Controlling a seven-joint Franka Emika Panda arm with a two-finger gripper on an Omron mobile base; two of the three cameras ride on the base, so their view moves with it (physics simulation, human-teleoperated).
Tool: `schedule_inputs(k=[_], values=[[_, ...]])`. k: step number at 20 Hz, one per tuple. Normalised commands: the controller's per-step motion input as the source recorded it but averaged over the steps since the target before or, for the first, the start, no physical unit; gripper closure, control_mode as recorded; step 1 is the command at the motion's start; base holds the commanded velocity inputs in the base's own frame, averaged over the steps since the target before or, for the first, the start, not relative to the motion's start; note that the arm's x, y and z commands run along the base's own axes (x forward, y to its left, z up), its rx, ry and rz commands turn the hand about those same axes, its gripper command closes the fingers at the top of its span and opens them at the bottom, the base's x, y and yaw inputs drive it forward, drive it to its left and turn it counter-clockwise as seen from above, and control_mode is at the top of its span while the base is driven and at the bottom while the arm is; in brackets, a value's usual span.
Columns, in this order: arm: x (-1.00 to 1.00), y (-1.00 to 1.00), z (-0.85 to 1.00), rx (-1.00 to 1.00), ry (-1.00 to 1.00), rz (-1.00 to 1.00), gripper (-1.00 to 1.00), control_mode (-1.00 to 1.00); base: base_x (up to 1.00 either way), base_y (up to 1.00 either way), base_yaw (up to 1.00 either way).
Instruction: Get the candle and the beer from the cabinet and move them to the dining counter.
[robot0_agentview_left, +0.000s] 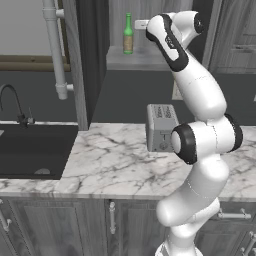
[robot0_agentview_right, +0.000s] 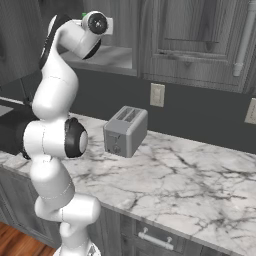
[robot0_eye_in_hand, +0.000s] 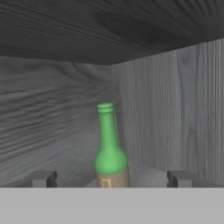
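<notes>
The beer (robot0_eye_in_hand: 110, 151) stands upright on the shelf inside the open cabinet (robot0_agentview_left: 131, 57), close to a corner of the grey wood-grain walls in the hand view. As a glass bottle it is likely rigid, smooth and slippery, moderately heavy if full, and breakable if it tips off the shelf. The narrow neck gives little to bear on; the wider green body just above the pale label looks the safer place to take hold. The gripper (robot0_eye_in_hand: 111, 178) is spread fully wide and holds nothing, the bottle still ahead of its two fingertips (robot0_eye_in_hand: 43, 178), not yet between them. Below the cabinet, a toaster (robot0_agentview_left: 161, 128) sits on the marble worktop (robot0_agentview_left: 110, 165) beside the black sink (robot0_agentview_left: 30, 150).
</notes>
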Motion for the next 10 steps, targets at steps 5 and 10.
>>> schedule_inputs(k=[5,10], values=[[0.31,0.02,0.00,0.00,0.00,0.00,-1.00,-1.00,0.00,0.00,0.00],[0.35,0.00,0.00,0.00,0.00,0.00,-1.00,-1.00,0.00,0.00,0.00]])
